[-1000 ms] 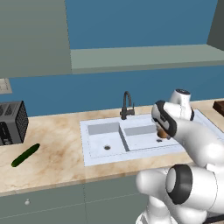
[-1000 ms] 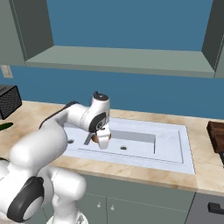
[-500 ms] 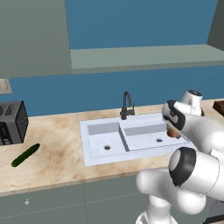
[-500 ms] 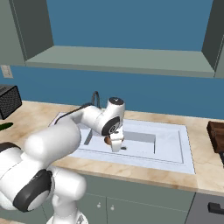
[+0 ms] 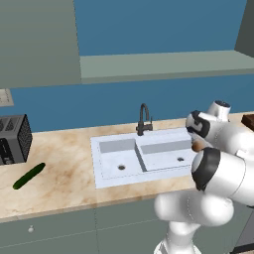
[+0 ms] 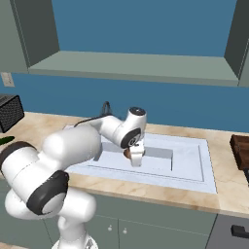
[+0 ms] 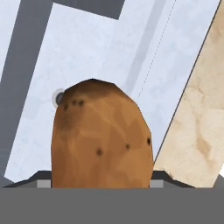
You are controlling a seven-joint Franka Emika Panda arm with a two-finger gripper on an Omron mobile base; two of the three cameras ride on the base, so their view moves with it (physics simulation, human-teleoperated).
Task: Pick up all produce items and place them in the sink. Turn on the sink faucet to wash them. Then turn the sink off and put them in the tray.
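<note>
The gripper (image 6: 135, 156) is closed on the potato (image 7: 101, 136), which fills the space between its fingers in the hand view and shows as a brown lump at the hand in both base views (image 6: 127, 153). It hangs over the larger basin of the sink (image 6: 194, 168), with the dark drain (image 7: 59, 98) just behind the potato in the hand view. The black faucet (image 5: 144, 119) stands at the sink's back edge. The cucumber (image 5: 29, 176) lies on the counter (image 5: 64, 181) well to the left, near the toaster (image 5: 14, 139). The tray (image 6: 240, 150) sits at the far right.
</note>
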